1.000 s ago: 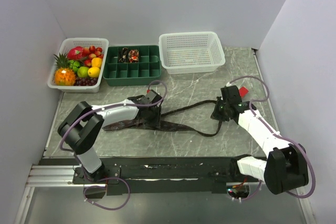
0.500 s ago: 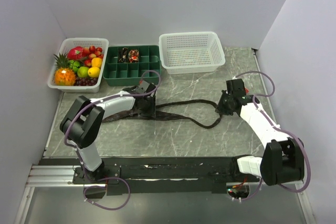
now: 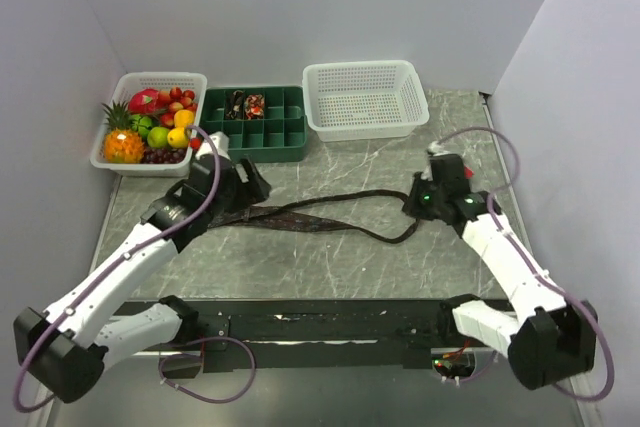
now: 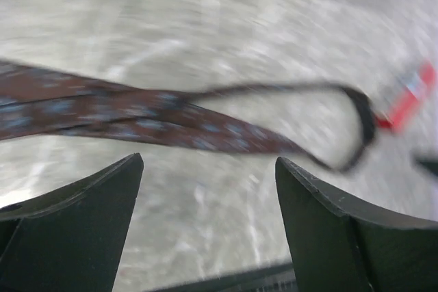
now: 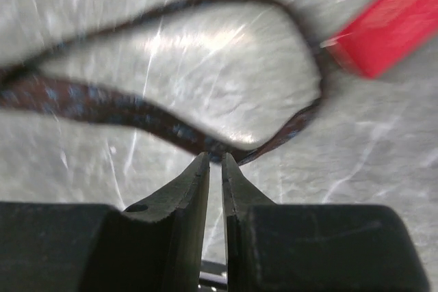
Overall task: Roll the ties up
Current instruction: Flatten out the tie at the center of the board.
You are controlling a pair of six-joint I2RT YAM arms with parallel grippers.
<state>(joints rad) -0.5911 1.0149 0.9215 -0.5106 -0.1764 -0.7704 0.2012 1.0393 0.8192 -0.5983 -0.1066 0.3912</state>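
Note:
One long dark patterned tie (image 3: 320, 219) lies stretched across the grey table, its narrow part looping round at the right. My left gripper (image 3: 252, 190) hovers over the tie's left part. In the left wrist view it (image 4: 209, 162) stands open and empty, with the tie (image 4: 137, 117) beyond its fingertips. My right gripper (image 3: 416, 205) is at the loop. Seen from the right wrist, its jaws (image 5: 215, 157) are shut and empty, with the narrow tie (image 5: 82, 111) beyond their tips. Two rolled ties (image 3: 246, 104) sit in the green tray.
At the back stand a fruit basket (image 3: 112, 159), a green divided tray (image 3: 255, 152) and a white mesh basket (image 3: 365, 127). A small red bar (image 5: 390, 25) lies on the table beside the tie's loop (image 4: 410, 94). Walls close in on both sides.
My left gripper has opened, let go of the tie and drawn back to the left. The right gripper stays shut and empty above the narrow part and has shifted slightly.

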